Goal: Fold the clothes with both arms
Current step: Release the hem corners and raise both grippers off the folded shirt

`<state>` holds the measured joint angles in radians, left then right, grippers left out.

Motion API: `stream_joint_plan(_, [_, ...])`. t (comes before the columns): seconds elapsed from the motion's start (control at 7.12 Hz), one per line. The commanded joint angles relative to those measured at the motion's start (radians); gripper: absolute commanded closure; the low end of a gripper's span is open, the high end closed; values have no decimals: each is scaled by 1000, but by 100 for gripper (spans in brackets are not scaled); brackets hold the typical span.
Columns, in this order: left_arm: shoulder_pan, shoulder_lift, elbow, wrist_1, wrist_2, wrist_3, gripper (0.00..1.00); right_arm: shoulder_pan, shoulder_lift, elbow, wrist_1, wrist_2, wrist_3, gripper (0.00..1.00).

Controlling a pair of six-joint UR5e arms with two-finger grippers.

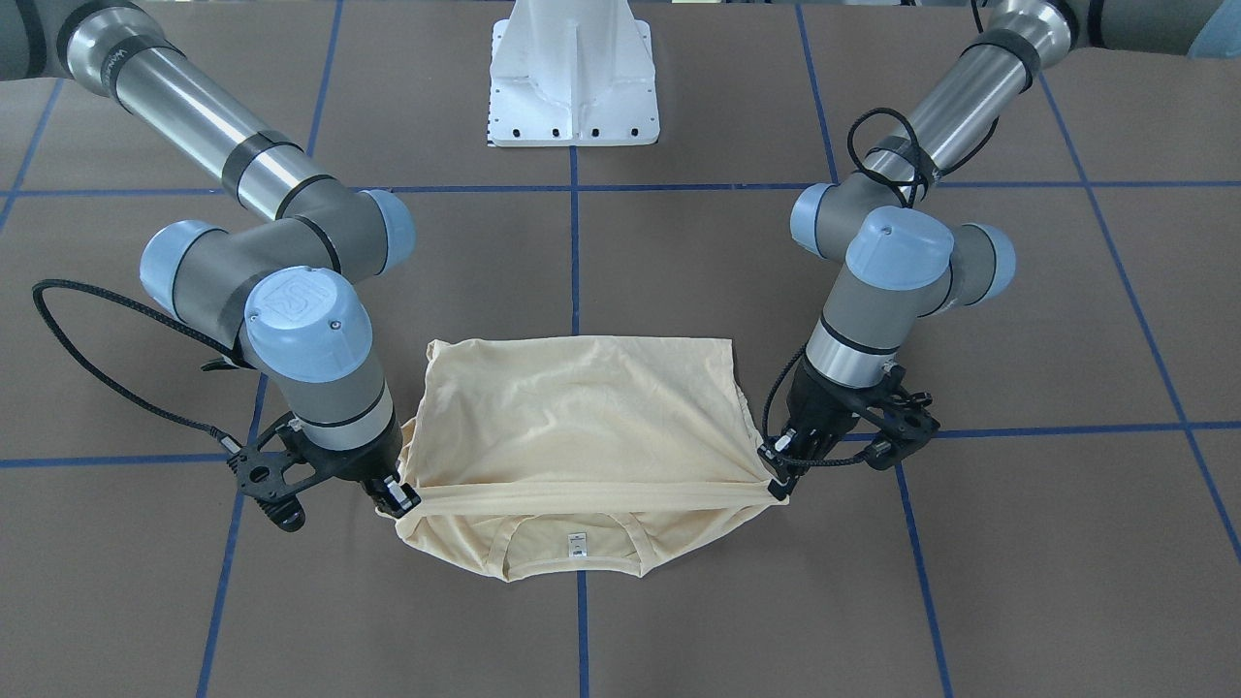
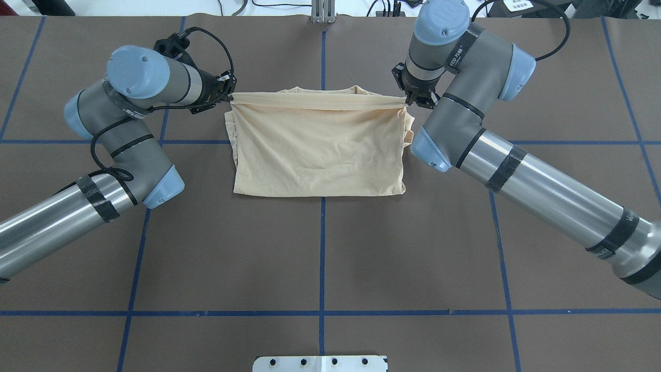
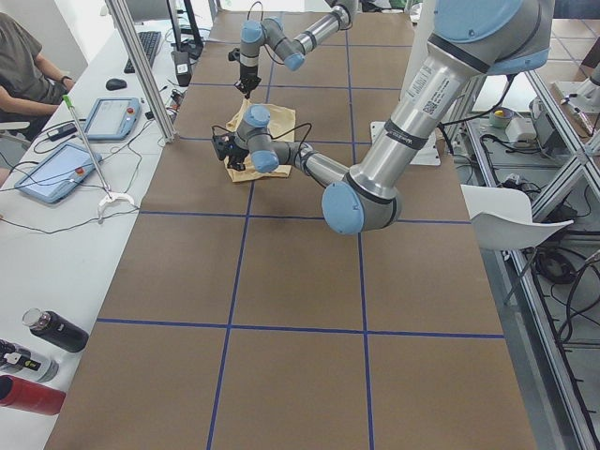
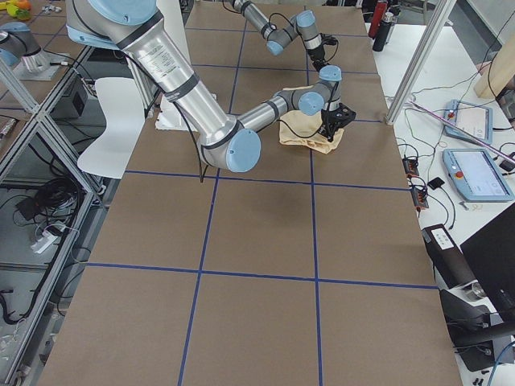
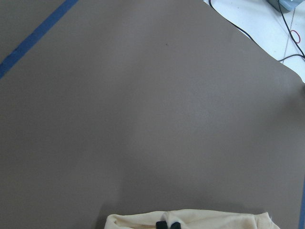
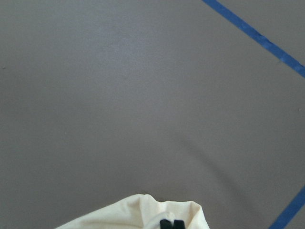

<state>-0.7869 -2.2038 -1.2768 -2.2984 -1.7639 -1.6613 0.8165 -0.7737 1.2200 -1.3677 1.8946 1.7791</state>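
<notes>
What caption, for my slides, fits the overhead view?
Left gripper and right gripper pull one edge of the cream shirt taut.

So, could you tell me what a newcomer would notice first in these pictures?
The cream-yellow T-shirt lies mid-table, partly folded, with its white neck label showing at the edge away from the robot. The left gripper and the right gripper each pinch one end of a fabric edge, which is stretched taut between them. Blue tape lines grid the brown table.
</notes>
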Motion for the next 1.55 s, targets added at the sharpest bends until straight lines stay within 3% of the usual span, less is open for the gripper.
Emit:
stream_joint_plan(0.0, [0,0,8,-4,8,0,86,-4,5,-33,15,-19,-1,87])
stream_joint_plan(0.14, [0,0,17,-15,8,0,86,-4,7,-34,15,-22,-10,75])
stream_joint_plan(0.28, [0,0,17,-22,9,0,82,-4,13,-34,15,-37,-10,48])
stream_joint_plan(0.56, [-15,0,17,-22,12,0,79,1,56,-34,13,-61,-7,19])
stream_joint_plan(0.84, [-29,0,4,-22,6,2,79,1,47,5,13,-54,5,17])
stream_joint_plan(1.12, [-32,15,-68,-7,3,0,79,-66,-188,360,-24,-55,64,15])
stream_joint_plan(1.4, [-37,67,-146,-7,0,0,79,-152,-335,546,-13,-109,185,13])
